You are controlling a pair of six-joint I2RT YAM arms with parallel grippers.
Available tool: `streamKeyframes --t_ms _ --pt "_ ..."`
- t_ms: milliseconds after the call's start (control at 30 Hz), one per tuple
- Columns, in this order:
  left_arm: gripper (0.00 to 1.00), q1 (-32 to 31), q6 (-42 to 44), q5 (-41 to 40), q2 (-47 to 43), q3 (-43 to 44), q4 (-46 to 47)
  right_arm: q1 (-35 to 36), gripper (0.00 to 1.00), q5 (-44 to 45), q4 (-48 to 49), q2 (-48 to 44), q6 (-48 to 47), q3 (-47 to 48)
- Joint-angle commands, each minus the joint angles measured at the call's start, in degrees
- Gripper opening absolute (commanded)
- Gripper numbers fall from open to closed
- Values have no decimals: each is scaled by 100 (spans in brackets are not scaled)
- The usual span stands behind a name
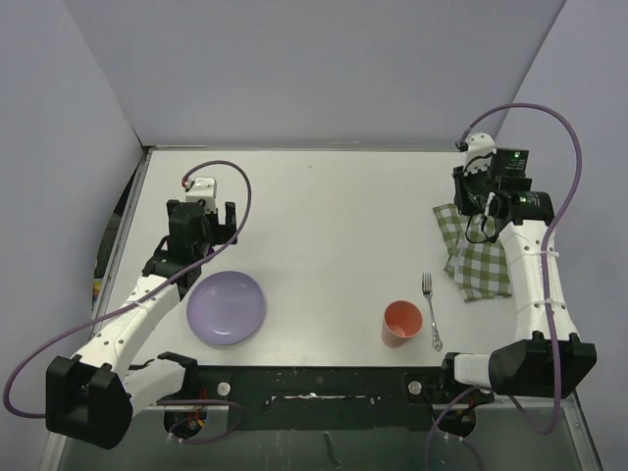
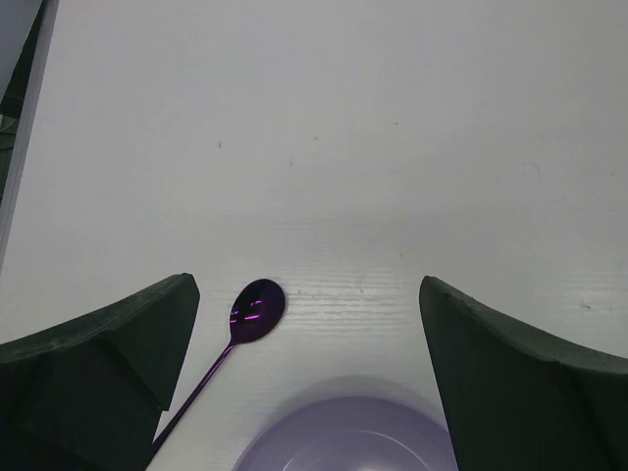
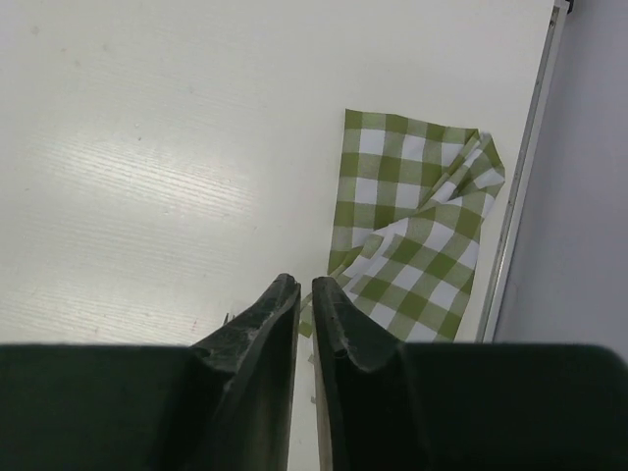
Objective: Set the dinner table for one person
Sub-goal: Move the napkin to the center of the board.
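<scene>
The white worktop [image 1: 334, 206] spans the whole scene and carries everything. Far to the right of the lilac plate [image 1: 227, 307] lies the checked cloth [image 1: 481, 265]. Over its edge the right pincer [image 3: 305, 285] has its fingers almost together; whether it nips the cloth is unclear. Over the plate's far rim, the left pincer [image 2: 306, 289] gapes wide. Right of the plate stands the orange cup [image 1: 402, 322], then the fork [image 1: 430, 309]. A purple spoon [image 2: 257, 304] lies just beyond the plate's far rim.

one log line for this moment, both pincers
left pincer: open above purple spoon | right pincer: shut at checked cloth edge, grip unclear | fork, orange cup: on dinner table
</scene>
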Motion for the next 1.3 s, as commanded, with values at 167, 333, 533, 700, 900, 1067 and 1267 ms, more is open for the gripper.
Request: streamKeyframes --t_ms 167,333,533,700,900,1067,1267 --pt "98 -65 149 356 166 142 789 -34 21 59 33 -387 -122 37" --pt "98 -99 234 524 422 320 936 16 22 7 40 -485 -381 -110" --pt "98 -179 445 848 611 290 1102 61 26 -84 254 -469 -538 -599" --pt "98 -208 522 867 596 218 1287 101 26 -22 342 -424 -577 -662" --pt "98 -216 537 939 604 233 1296 257 31 1089 369 -295 -644 -443" --pt "98 -217 583 1161 771 245 1556 245 33 1692 493 -206 -535 -588" --pt "98 -276 598 1378 1086 678 1225 219 44 1699 799 -124 -389 -1098"
